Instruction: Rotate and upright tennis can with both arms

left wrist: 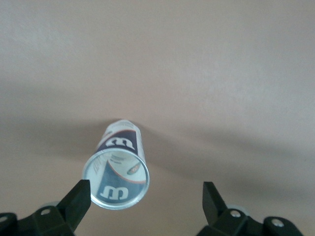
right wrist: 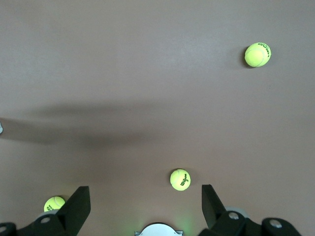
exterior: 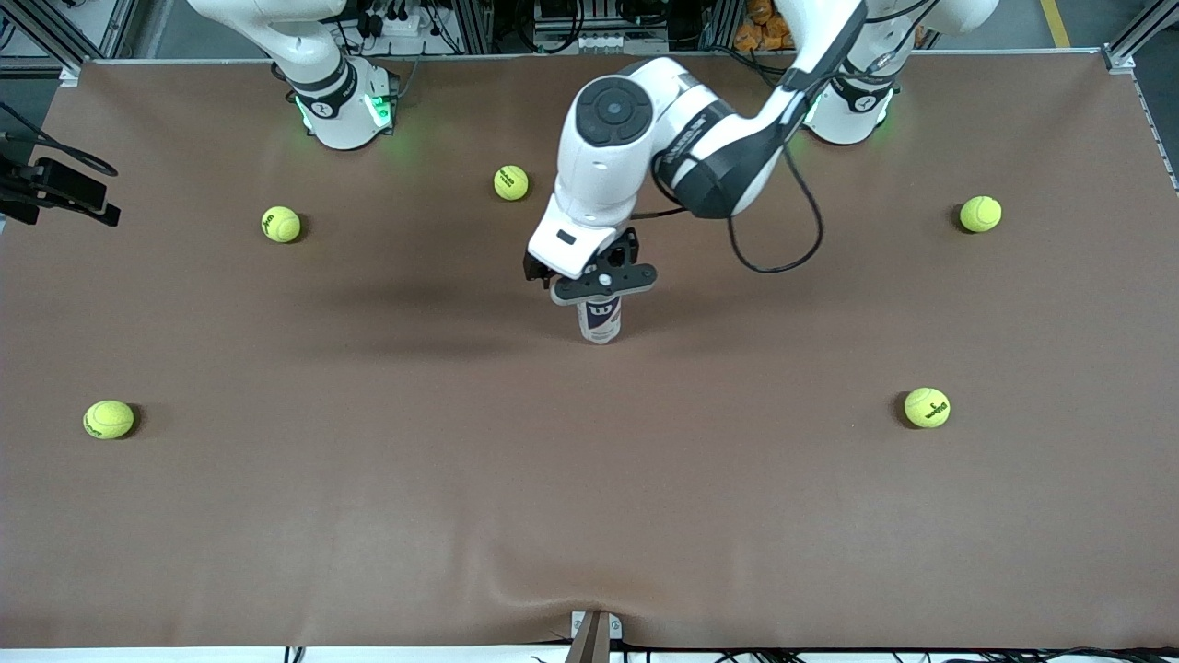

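We log wide bare brown table (exterior: pixel 589 516) on every side of the tennis can (exterior: pixel 600 319), balls well apart. Right gripper (right wrist: pixel 145 201) waits up near its base, fingers spread. Can stands upright mid-table; left gripper (exterior: pixel 603 281) hangs directly over it, fingers (left wrist: pixel 78 199) spread, not touching.

Soft, even overhead light; broad blurry arm shadows smear across the brown table (exterior: pixel 368 516), and both wrist views look hazy.
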Available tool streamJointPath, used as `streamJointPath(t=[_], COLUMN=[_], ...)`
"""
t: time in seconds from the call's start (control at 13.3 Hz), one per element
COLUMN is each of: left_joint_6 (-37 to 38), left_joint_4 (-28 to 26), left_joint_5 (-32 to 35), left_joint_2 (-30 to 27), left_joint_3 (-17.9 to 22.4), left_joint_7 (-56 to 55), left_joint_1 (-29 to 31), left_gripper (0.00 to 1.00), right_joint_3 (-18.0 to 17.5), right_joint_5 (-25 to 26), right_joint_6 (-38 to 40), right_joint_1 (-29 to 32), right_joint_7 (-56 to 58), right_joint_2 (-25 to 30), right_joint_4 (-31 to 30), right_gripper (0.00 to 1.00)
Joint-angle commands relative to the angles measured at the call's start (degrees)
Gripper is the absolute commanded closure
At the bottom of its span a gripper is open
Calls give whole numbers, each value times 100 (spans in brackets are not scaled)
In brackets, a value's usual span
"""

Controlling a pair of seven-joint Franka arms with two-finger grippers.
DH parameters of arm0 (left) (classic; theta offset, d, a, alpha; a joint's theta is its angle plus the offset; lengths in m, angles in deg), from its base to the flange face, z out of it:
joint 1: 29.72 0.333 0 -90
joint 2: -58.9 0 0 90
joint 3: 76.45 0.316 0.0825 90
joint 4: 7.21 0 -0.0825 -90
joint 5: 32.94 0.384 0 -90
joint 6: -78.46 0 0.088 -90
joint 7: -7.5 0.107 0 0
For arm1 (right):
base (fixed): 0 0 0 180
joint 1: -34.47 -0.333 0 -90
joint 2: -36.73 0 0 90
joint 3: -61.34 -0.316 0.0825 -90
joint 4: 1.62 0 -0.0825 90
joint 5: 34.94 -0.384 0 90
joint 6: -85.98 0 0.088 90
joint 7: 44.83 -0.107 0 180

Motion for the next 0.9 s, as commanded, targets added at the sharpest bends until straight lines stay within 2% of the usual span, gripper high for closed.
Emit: streamJointPath(t=[0.0,0.23,0.45,0.83], left_joint_6=[162,495,716,1260], left_joint_4=[-34,-43,-60,-87], left_joint_5=[39,39,13,39], left_joint_2=[-341,-736,-947,-1071], left_joint_3=[103,322,305,314], left_joint_7=[-34,516,1178,1531], left_joint_1=[120,453,1164,1789], left_gripper=[0,0,0,0], right_joint_3=[-77,-68,-68,-68], right_joint_5=[76,84,84,93], right_joint_6=[4,-119,-163,-180], right_joint_1=[112,103,103,103], right_joint_7=[-152,-188,-188,-188], right_joint_2=[34,34,34,34], right_joint_4=[31,31,40,40], right_gripper=[0,0,0,0])
